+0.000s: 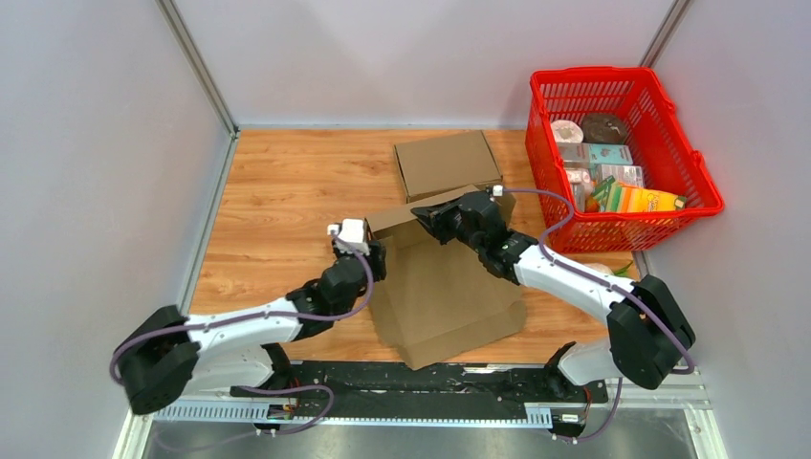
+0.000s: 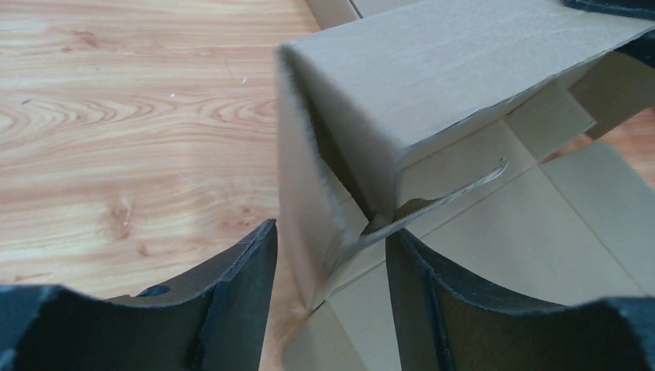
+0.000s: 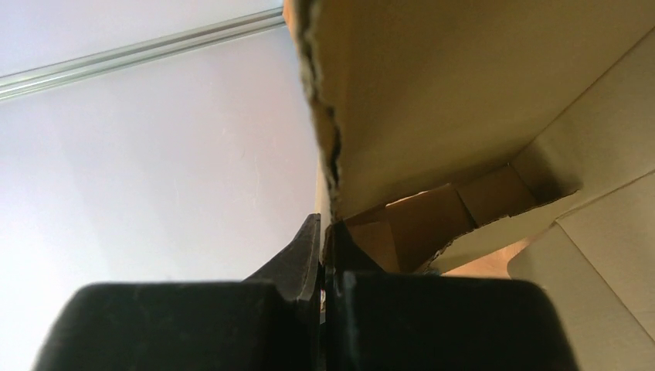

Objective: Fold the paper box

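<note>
Left wrist view: the left fingers (image 2: 232, 301) are spread apart and hold nothing. A standing corner of the paper box (image 2: 432, 69) sits between them. The box is plain brown card, half folded, with one wall up and flat flaps lying on the wood worktop (image 2: 116, 139). Its edges look rough. Right wrist view: the right fingers (image 3: 305, 255) pinch tight on the raised wall's edge. Packs (image 1: 612, 177) in the red basket (image 1: 690, 163) have labels too small to read.
</note>
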You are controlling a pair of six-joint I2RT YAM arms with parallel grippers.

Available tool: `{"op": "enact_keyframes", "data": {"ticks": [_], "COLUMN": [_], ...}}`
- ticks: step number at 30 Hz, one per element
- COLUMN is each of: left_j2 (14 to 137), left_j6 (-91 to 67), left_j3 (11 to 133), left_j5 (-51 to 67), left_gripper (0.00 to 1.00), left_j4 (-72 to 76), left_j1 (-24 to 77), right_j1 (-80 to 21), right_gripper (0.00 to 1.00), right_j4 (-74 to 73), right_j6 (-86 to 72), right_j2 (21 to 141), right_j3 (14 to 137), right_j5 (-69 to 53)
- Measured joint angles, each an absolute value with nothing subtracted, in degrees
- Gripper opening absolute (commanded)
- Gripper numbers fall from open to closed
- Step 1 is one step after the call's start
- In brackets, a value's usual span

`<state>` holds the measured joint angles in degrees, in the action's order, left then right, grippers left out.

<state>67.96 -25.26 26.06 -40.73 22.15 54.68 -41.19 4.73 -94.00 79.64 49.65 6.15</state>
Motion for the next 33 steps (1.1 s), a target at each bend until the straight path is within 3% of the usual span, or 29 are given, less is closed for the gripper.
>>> {"op": "enact_keyframes", "data": {"ticks": [8, 12, 19, 23, 26, 30, 33], "left_j2": [36.93, 30.83, 43.81, 53.41, 58.52, 62.08, 62.54], "left_j6": [-27.83, -28.67, -25.52, -23.66, -22.76, -22.04, -22.22], "left_j3": [12.58, 12.36, 14.57, 17.58, 18.7, 18.9, 17.67], "left_j5": [-28.84, -26.28, -19.0, -15.35, -13.39, -11.86, -11.0], "left_gripper": [0.63, 0.73, 0.64, 0.46, 0.37, 0.34, 0.46], "left_j4": [18.59, 16.51, 17.63, 20.91, 26.24, 31.14, 34.46], "left_j1": [48.8, 47.09, 45.52, 45.5, 45.39, 44.77, 44.51], "right_j1": [-39.92, -39.92, -39.99, -40.51, -41.32, -41.47, -41.5], "right_gripper": [0.0, 0.0, 0.0, 0.0, 0.0, 0.0, 0.0], "right_j4": [3.64, 3.22, 2.94, 1.76, 0.89, 0.51, 0.3], "right_j6": [-93.93, -93.6, -93.6, -93.43, -93.43, -93.56, -93.49], "right_j2": [79.24, 79.24, 79.24, 79.42, 79.53, 80.05, 80.27], "right_j3": [49.69, 49.93, 50.13, 51.16, 51.66, 52.18, 52.62], "right_j5": [3.18, 2.94, 2.94, 3.36, 4.49, 6.68, 7.94]}}
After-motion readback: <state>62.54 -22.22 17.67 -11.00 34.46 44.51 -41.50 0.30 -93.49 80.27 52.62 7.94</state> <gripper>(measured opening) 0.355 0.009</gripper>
